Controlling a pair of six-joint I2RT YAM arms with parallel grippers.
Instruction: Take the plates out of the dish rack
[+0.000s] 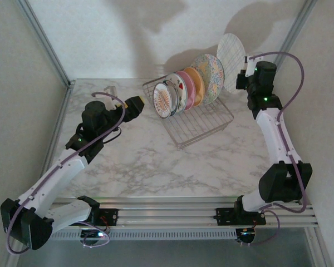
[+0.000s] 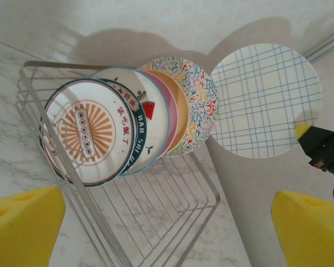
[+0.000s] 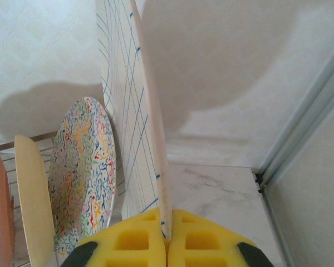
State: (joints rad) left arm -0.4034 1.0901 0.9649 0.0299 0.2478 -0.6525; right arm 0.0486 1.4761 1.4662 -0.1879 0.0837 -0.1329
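Observation:
My right gripper (image 3: 167, 236) is shut on the right rim of a white plate with blue grid lines (image 3: 131, 111), held upright in the air beside the dish rack's (image 1: 203, 129) far right end. Standing in the rack are the speckled plate (image 1: 210, 75), yellow-orange plate (image 1: 196, 86), pink plate (image 1: 186, 89), red-and-green plate (image 2: 147, 119) and sunburst plate (image 2: 86, 130). My left gripper (image 1: 138, 105) hovers open just left of the rack, facing the sunburst plate, with nothing between its yellow fingers (image 2: 22, 222).
The marble table (image 1: 139, 161) has bare room in front of the rack and to its left. Walls close in at the back and both sides, with a metal frame post (image 3: 300, 144) near the right gripper.

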